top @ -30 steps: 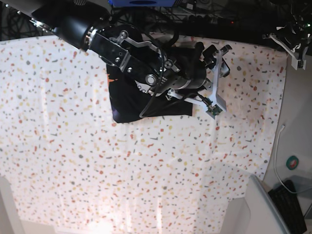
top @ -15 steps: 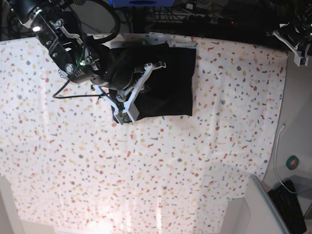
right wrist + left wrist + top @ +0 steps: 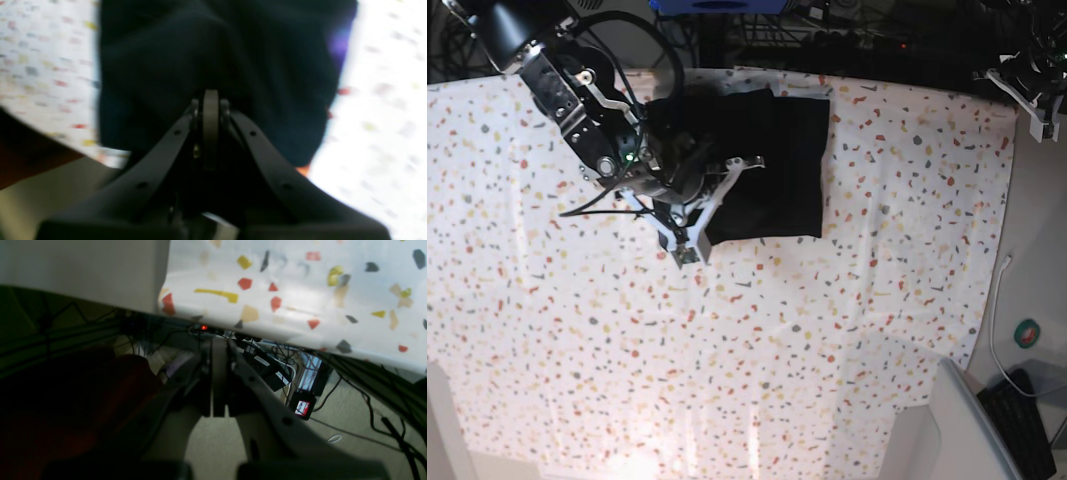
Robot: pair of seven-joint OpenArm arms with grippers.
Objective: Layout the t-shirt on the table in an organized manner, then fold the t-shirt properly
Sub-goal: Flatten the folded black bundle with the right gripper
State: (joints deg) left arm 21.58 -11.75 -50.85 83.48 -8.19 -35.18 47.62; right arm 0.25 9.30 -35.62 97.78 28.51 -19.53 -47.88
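Right gripper [image 3: 727,170], jaws clenched and holding nothing visible, sits over the left part of the folded black t-shirt [image 3: 777,170], upper centre of the table [image 3: 827,350]. Left gripper [image 3: 1037,95], clenched, hangs beyond the upper-right table edge.

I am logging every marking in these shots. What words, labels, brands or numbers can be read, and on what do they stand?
No text can be read in any view.
The small screen under the table in the left wrist view shows a red and white picture, too small to read.
The t-shirt shows only plain black cloth; no lettering is visible.
The round teal thing beside the table is too small to read.
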